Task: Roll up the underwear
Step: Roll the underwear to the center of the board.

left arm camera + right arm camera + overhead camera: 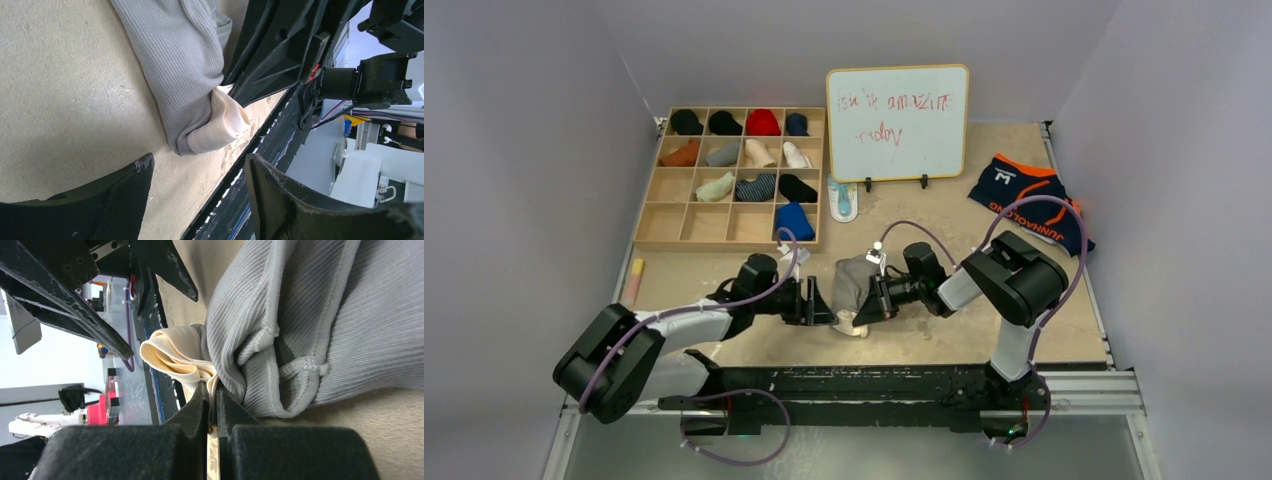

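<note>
Your right claw [212,390] is clamped tight on the cream band [170,352] at the edge of the grey briefs [310,315], with fabric bunched in folds just past its tips. Your left claw [200,180] stands open and holds nothing. Its fingers [115,200] sit low over the desk [60,100], just beside the bunched end of the grey briefs, facing the right claw. The grey briefs lie on the desk, centre, toward the near edge, between the two claws. The navy briefs [1029,200] with orange trim lie at the far right, well apart. Behind stand a whiteboard [897,120] and, far left, a wooden tray [664,225] holding socks.
</note>
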`<state>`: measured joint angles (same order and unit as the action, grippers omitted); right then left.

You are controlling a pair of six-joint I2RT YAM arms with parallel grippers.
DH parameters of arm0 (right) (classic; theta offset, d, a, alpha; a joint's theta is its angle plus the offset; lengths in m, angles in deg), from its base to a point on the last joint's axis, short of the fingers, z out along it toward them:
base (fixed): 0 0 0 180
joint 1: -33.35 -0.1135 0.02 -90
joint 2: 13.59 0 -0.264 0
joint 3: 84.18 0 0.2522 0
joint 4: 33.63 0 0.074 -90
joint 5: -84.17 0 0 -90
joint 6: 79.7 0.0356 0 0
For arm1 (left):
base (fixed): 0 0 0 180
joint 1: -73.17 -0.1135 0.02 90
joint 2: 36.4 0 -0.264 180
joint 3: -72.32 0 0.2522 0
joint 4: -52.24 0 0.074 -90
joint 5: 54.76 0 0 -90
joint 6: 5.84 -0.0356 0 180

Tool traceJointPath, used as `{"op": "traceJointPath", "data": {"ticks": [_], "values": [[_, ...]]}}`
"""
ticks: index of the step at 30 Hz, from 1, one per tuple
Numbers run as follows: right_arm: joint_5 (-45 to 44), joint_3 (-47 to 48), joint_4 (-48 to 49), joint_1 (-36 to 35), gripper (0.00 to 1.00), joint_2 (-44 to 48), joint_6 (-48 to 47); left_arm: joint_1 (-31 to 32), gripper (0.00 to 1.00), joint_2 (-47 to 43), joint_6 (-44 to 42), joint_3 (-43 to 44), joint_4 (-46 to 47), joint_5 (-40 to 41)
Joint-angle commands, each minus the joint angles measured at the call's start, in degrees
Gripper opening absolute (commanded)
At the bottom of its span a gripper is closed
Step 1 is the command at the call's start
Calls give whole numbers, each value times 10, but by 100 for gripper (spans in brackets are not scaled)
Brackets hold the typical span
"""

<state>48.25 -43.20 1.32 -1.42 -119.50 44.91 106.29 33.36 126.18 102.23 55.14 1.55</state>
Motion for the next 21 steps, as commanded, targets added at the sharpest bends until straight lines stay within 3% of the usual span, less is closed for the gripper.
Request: {"op": "traceJointPath", "data": {"ticks": [1, 6, 12, 21], "values": [[-32, 4, -62, 9, 3, -11, -20, 0, 64, 44, -25, 25, 58, -33], [-25, 6, -62, 16, 7, -12, -17, -1, 59, 82, -19, 30, 87, -23], [-19, 12, -63, 20, 10, -16, -13, 1, 60, 105, -11, 29, 132, -56], [-15, 25, -69, 21, 11, -17, -6, 14, 58, 137, -26, 46, 106, -58]]}}
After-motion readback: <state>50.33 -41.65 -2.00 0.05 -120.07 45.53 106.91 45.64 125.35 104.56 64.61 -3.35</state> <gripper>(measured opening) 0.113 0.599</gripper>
